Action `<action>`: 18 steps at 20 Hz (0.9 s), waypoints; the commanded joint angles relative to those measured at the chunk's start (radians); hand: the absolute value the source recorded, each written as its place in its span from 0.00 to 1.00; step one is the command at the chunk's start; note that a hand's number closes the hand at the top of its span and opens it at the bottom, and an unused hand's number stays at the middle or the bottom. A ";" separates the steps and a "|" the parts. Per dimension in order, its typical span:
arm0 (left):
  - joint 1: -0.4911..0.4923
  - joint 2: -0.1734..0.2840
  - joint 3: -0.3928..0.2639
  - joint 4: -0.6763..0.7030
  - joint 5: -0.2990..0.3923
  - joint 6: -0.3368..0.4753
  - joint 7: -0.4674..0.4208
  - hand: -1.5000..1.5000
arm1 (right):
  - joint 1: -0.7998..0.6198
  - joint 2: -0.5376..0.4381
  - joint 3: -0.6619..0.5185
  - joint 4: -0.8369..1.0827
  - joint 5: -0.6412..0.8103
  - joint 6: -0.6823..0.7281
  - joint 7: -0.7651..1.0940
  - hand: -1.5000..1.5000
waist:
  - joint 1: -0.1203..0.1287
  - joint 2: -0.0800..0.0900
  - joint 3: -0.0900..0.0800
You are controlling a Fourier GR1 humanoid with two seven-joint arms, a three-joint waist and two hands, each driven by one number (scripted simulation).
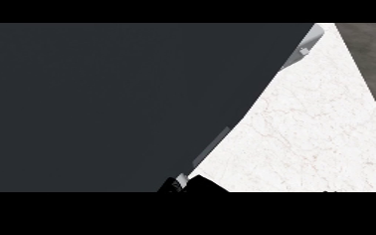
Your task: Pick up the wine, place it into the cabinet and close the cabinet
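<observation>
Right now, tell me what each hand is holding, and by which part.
It cannot be told. A dark cabinet panel fills most of the view; only black hand parts show at its lower edge, beside the marble counter. No wine shows.

White marble counter fills the right side, grey floor beyond.

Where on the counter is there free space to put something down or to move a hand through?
The white marble counter is bare across the right part of the view, bordered on the left by the dark cabinet door and at top right by the grey floor. It is tight only at the bottom, where a black hand meets the door's edge.
</observation>
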 commanded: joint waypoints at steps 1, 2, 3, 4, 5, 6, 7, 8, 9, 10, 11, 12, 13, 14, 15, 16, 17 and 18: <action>0.056 0.085 0.152 0.019 0.115 -0.137 0.003 1.00 | -0.146 0.010 0.093 0.150 0.058 -0.130 -0.030 1.00 | 0.010 -0.003 -0.001; 0.056 0.069 0.135 0.099 0.086 -0.192 -0.025 1.00 | -0.139 0.010 0.073 0.247 0.062 -0.099 -0.121 1.00 | 0.009 0.006 -0.001; 0.030 0.086 0.175 0.095 0.136 -0.201 0.002 1.00 | -0.189 0.010 0.074 0.300 0.045 -0.138 -0.131 1.00 | 0.009 0.006 -0.001; 0.051 0.094 0.188 0.067 0.154 -0.214 0.005 1.00 | -0.202 0.010 0.080 0.358 0.081 -0.159 -0.167 1.00 | 0.017 0.006 0.000; 0.078 0.095 0.200 0.033 0.151 -0.206 0.010 1.00 | -0.221 0.010 0.071 0.393 0.059 -0.182 -0.197 1.00 | 0.016 0.005 0.001; 0.063 0.120 0.224 0.082 0.185 -0.260 0.027 1.00 | -0.286 0.010 0.043 0.443 0.040 -0.188 -0.200 1.00 | 0.018 0.007 0.000; 0.093 0.117 0.234 0.100 0.183 -0.299 0.013 1.00 | -0.291 0.010 0.037 0.492 0.041 -0.169 -0.227 1.00 | 0.019 0.007 0.000; 0.101 0.136 0.264 0.090 0.215 -0.312 0.029 1.00 | -0.363 0.010 0.014 0.520 0.030 -0.204 -0.205 1.00 | 0.023 0.005 0.000; 0.075 0.110 0.240 0.121 0.173 -0.320 0.012 1.00 | -0.362 0.010 0.033 0.607 0.022 -0.207 -0.288 1.00 | 0.021 0.011 0.000; 0.090 0.136 0.281 0.056 0.235 -0.292 0.051 1.00 | -0.338 0.010 0.057 0.637 0.018 -0.234 -0.327 1.00 | 0.022 0.010 0.002; 0.093 0.127 0.274 0.111 0.191 -0.344 0.023 1.00 | -0.394 0.010 -0.007 0.713 -0.007 -0.221 -0.320 1.00 | 0.029 0.012 0.000; 0.107 0.128 0.310 0.140 0.230 -0.378 0.024 1.00 | -0.401 0.010 0.008 0.726 -0.020 -0.241 -0.332 1.00 | 0.022 0.010 0.000; 0.084 0.127 0.288 0.117 0.218 -0.340 0.043 1.00 | -0.434 0.010 -0.031 0.809 -0.058 -0.239 -0.374 1.00 | 0.029 0.016 0.000; 0.076 0.148 0.327 0.121 0.268 -0.340 0.067 1.00 | -0.433 0.010 -0.053 0.842 -0.076 -0.200 -0.388 1.00 | 0.019 0.015 0.001; 0.078 0.142 0.339 0.135 0.265 -0.376 0.053 1.00 | -0.407 0.010 -0.054 0.898 -0.084 -0.179 -0.459 1.00 | 0.024 0.018 0.001; 0.099 0.132 0.324 0.091 0.241 -0.329 0.065 1.00 | -0.462 0.010 -0.082 0.949 -0.095 -0.200 -0.434 1.00 | 0.026 0.015 0.002; 0.070 0.135 0.330 0.112 0.259 -0.329 0.075 1.00 | -0.432 0.010 -0.061 1.006 -0.090 -0.197 -0.524 1.00 | 0.025 0.020 0.001; 0.101 0.153 0.373 0.114 0.285 -0.375 0.073 1.00 | -0.453 0.010 -0.089 1.054 -0.089 -0.202 -0.525 1.00 | 0.036 0.018 0.001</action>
